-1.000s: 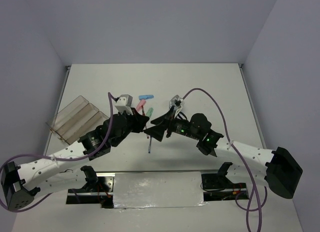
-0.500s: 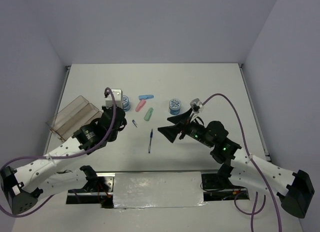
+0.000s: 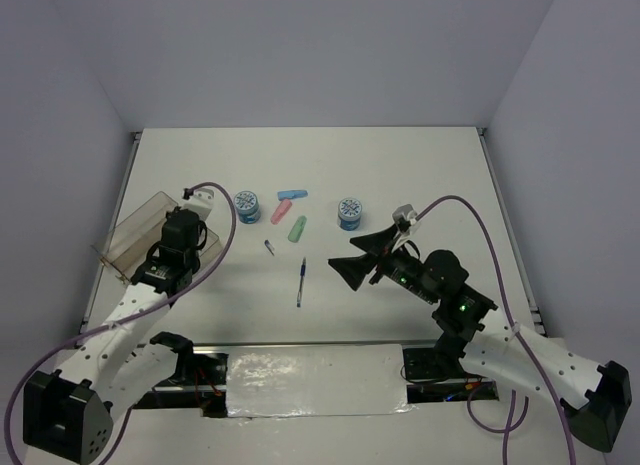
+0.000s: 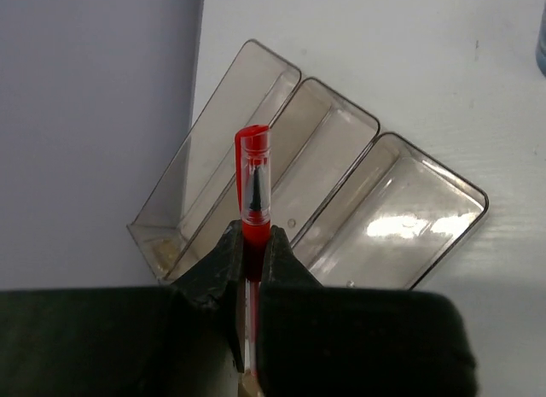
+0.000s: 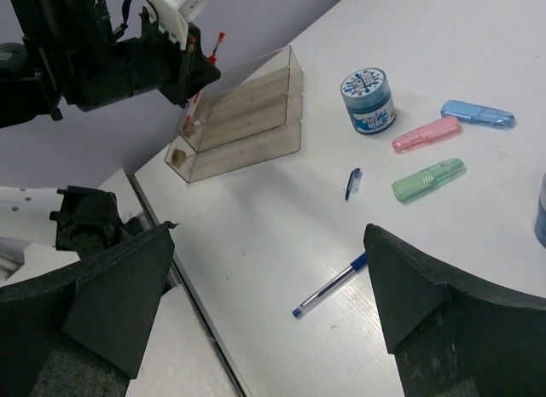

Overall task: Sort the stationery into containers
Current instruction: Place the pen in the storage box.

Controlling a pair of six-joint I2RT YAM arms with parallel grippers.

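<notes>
My left gripper (image 4: 252, 253) is shut on a red pen (image 4: 254, 196), held upright over the clear divided tray (image 4: 409, 218) at the table's left. In the top view this gripper (image 3: 172, 245) hovers over the tray (image 3: 135, 230). My right gripper (image 5: 269, 303) is open and empty, above a blue pen (image 5: 331, 286). It sits right of that pen (image 3: 301, 282) in the top view (image 3: 352, 267). Two blue-white jars (image 3: 246, 203) (image 3: 349, 213), a blue highlighter (image 3: 292, 195), a pink highlighter (image 3: 280, 211) and a green highlighter (image 3: 297, 229) lie mid-table.
A small blue pen cap (image 3: 270, 247) lies loose between the tray and the blue pen. The tray's compartments look empty. The table's left edge runs just beyond the tray. Purple cables trail from both wrists.
My left gripper swung left from the table's middle to above the tray, carrying the red pen. My right gripper drew back to the right.
</notes>
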